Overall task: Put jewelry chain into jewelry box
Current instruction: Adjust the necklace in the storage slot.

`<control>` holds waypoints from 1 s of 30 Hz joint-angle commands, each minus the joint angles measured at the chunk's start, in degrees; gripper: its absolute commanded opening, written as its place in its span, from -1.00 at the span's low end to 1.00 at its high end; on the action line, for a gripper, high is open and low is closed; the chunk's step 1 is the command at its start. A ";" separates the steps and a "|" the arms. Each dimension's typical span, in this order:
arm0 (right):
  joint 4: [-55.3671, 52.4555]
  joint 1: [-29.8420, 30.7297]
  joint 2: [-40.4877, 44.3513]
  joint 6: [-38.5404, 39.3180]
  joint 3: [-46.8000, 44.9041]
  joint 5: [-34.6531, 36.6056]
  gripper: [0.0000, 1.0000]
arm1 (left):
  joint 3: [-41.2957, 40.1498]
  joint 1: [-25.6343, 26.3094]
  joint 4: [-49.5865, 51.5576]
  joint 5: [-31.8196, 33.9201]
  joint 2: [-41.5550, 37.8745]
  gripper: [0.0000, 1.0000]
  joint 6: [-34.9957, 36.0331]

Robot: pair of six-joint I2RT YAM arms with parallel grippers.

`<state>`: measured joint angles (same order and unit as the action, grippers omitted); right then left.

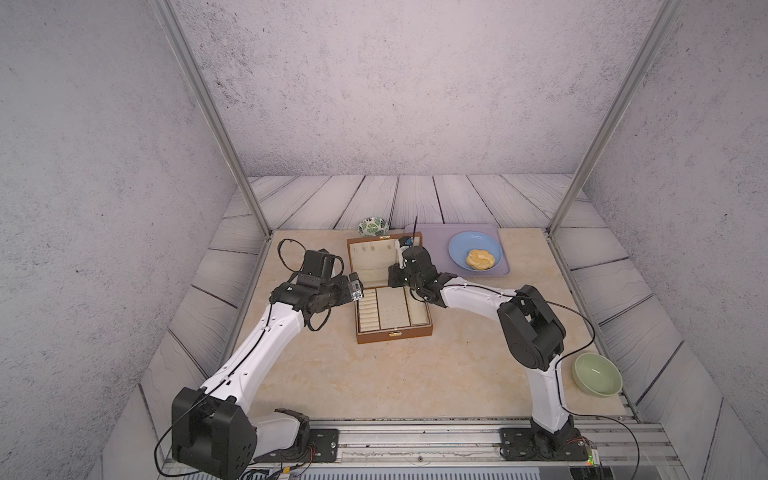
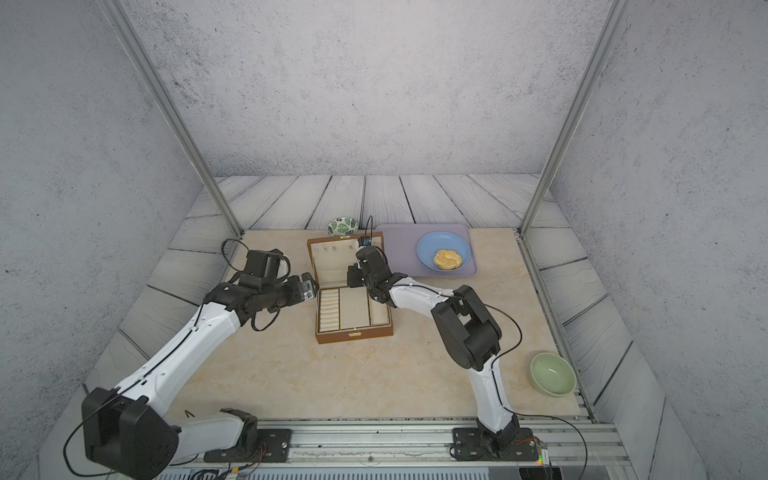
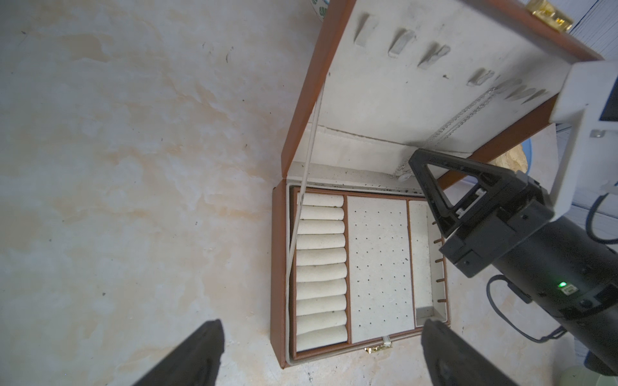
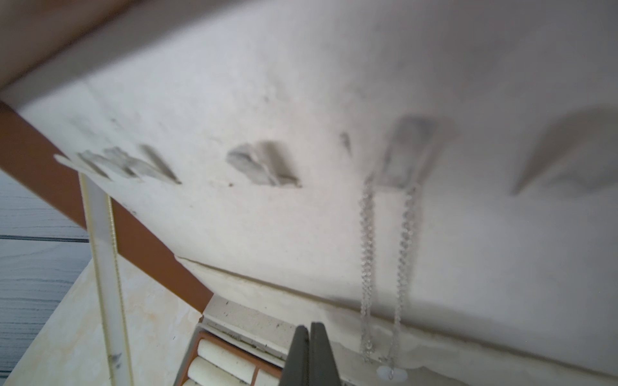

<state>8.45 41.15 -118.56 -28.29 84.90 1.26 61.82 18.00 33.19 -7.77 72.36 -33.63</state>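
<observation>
Starting on the left: the left gripper hangs just beside the left edge of the jewelry box, jaws spread wide with nothing in them. There's one box, sitting open mid-table, with its lid standing up and three compartments in the base. One leafy patterned bowl sits behind it.

There's only one jewelry chain, and it's draped over a hook inside the lid. That doubles it into two strands running straight down the lining, with the small ring at the bottom near where lid meets base.

The right gripper is right there, jaws pinched together on nothing. The chain hangs just beside the tips, not between them. So the right arm is way nearer, and the left one is well apart from the chain.

To me the chain looks basically in. I'd say the thing to watch is backing out without snagging a strand.

Further right there's one lilac tray and one blue plate with one pastry. One green bowl sits near the front.
</observation>
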 commanded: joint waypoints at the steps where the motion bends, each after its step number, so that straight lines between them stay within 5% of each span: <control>1: 0.64 0.01 1.22 0.12 -1.48 2.39 -0.80 | -0.62 -0.51 0.56 0.18 -1.05 0.96 0.85; 10: 2.44 -0.01 0.00 0.78 -3.03 5.92 -0.60 | -0.59 -0.51 0.70 0.20 -0.95 0.96 1.30; 30: 1.35 -0.54 -5.01 1.53 1.24 4.85 -0.61 | 0.11 -0.51 1.43 0.76 -0.37 0.96 2.01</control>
<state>10.02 40.97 -122.37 -27.31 84.82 5.91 61.60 18.00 33.34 -7.73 72.36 -32.34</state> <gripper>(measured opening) 0.204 0.980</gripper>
